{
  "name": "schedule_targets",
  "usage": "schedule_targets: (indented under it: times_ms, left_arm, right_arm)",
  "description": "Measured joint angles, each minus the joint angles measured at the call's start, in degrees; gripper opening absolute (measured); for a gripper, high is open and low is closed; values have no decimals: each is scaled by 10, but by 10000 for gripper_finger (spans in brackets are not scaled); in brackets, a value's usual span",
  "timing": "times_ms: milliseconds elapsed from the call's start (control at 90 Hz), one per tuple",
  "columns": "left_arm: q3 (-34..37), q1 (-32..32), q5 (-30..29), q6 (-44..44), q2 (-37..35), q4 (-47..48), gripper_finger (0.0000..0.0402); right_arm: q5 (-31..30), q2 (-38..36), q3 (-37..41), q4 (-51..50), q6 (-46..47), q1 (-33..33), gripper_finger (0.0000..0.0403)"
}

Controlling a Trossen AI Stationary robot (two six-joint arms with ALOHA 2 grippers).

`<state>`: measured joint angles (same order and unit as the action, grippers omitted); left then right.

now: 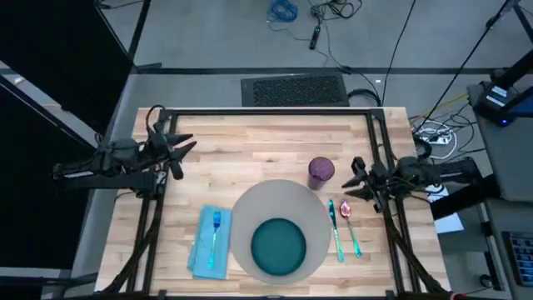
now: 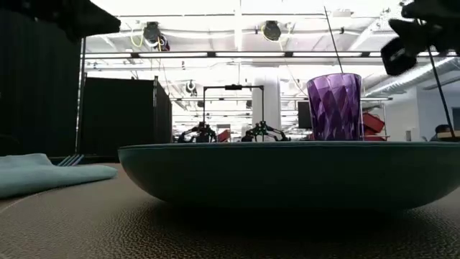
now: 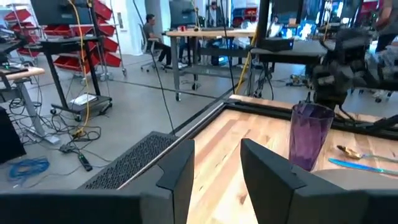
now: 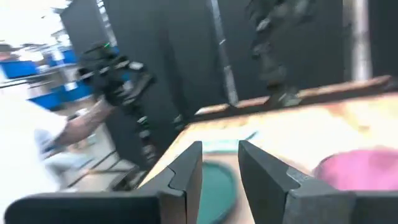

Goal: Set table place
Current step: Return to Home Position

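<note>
The mat (image 1: 246,212) is lying flat on the table (image 1: 250,150), at the middle of the near edge, the one at the bottom of the high view. It is looking thin, grained and limp, so I am judging it light and floppy rather than stiff. A pinch on its bare rim would be the place to take it. With the plate (image 1: 279,247) sitting on it, any pull would likely be dragging the plate along too.

The plate is resting on the mat's near half and is holding nothing. The cup (image 1: 321,171) is standing upright at the mat's rim on the side toward the far right corner. Whether its foot is on the mat or just off it, I cannot tell. The low view is showing light through its faceted walls and nothing inside. It is probably light, hard and easy to tip.

The napkin (image 1: 204,246) is lying left of the mat, carrying the fork (image 1: 215,229). The knife (image 1: 335,229) and spoon (image 1: 350,225) are lying to its right.

The left gripper (image 1: 187,146) is hovering by the left edge, fingers parted and gripping nothing. The right gripper (image 1: 354,177) is hanging by the right edge, near the cup but apart from it, fingers likewise parted and empty.
</note>
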<state>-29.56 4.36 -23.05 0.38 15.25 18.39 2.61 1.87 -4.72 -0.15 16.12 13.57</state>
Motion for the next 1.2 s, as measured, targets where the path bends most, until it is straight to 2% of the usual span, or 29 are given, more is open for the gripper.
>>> schedule_targets:
  times_ms: [144,233,422,656,778,867,989,1111,1200]
  left_arm:
    - [0,0,0,6,-6,0,116]
    - [0,0,1,15,-5,1,116]
    - [11,0,23,10,-8,-8,116]
    - [68,0,33,-1,-44,-50,116]
    - [73,0,42,-5,-58,-62,116]
    - [74,0,57,-5,-69,-60,116]
    - [74,0,91,-3,-79,-60,116]
    - [77,0,138,-1,-81,-61,116]
    - [93,0,143,-13,-80,-63,116]
  right_arm:
    - [-101,0,31,49,-21,66,89]
    - [-132,0,27,55,-44,84,89]
    - [-134,0,21,49,-83,87,89]
    - [-131,-1,32,32,-89,87,89]
    - [-132,-1,39,24,-85,86,89]
    - [-116,-3,39,25,-83,86,89]
    - [-66,-2,39,14,-90,86,89]
    - [-73,-2,39,15,-92,84,89]
    - [-74,-2,39,15,-107,76,89]
